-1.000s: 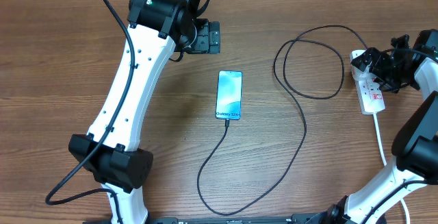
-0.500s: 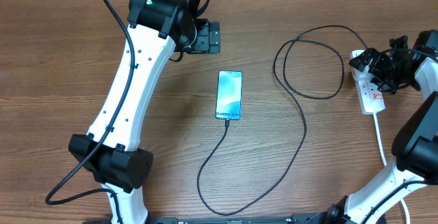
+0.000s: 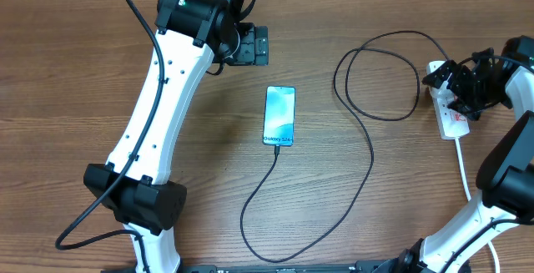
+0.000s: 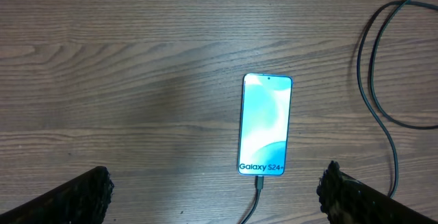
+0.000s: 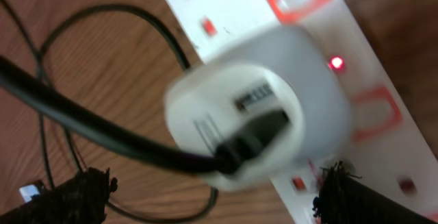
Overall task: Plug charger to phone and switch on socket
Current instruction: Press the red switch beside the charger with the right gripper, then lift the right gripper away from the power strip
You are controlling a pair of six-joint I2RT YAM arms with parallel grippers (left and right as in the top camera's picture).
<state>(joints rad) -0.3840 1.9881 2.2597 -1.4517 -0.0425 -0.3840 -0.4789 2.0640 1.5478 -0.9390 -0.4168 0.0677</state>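
The phone lies flat mid-table, its light blue screen lit, also in the left wrist view. The black charger cable is plugged into the phone's near end, loops over the table and runs to a white adapter seated in the white power strip. A red light glows on the strip beside the adapter. My right gripper is open, hovering over the strip's far end, its fingertips either side of the adapter. My left gripper is open and empty, above the table behind the phone.
The strip's white cord runs toward the front right. The cable loop lies between phone and strip. My left arm's white links cross the left of the table.
My right gripper has shifted slightly over the strip's far end. The phone, cable and left arm have not moved.
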